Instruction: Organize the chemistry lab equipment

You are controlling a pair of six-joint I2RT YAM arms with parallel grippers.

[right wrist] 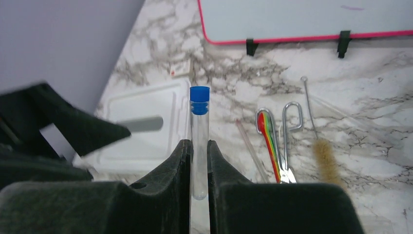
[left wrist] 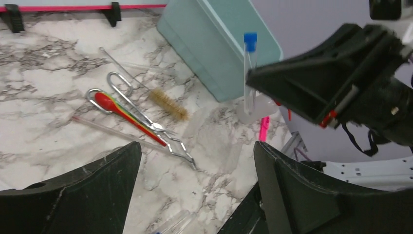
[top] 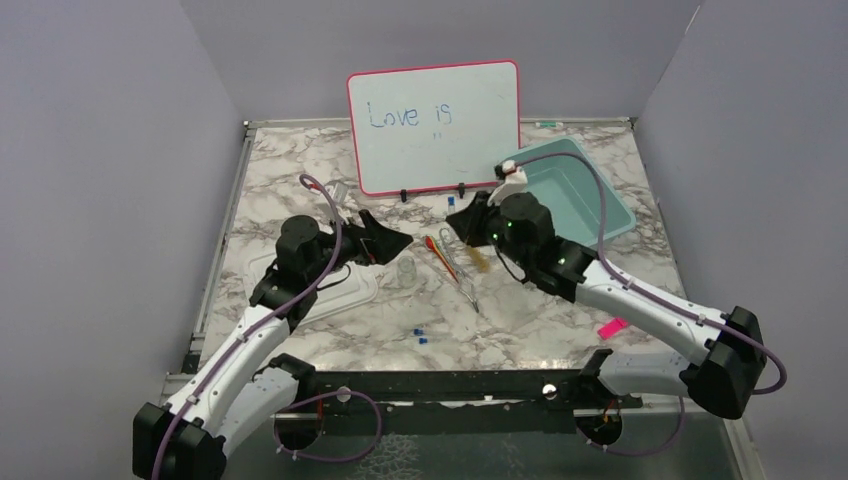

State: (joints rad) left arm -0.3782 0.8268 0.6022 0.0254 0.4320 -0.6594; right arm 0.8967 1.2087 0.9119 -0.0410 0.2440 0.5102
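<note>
My right gripper (right wrist: 199, 146) is shut on a clear test tube with a blue cap (right wrist: 199, 122) and holds it upright above the table; the tube also shows in the left wrist view (left wrist: 249, 73). My left gripper (left wrist: 197, 151) is open and empty, just left of the loose items. On the marble lie a red rainbow-striped stick (left wrist: 126, 114), metal tweezers (left wrist: 146, 117), a wire brush with brown bristles (left wrist: 168, 103) and a thin clear rod (left wrist: 107, 129). A small clear beaker (top: 407, 270) stands below the left gripper (top: 395, 243). I see no red funnel.
A teal bin (top: 575, 190) sits at the back right, a pink-framed whiteboard (top: 435, 125) at the back. A white tray (top: 340, 285) lies under the left arm. A pink marker (top: 612, 327) lies at the right, two small blue caps (top: 420, 335) in front.
</note>
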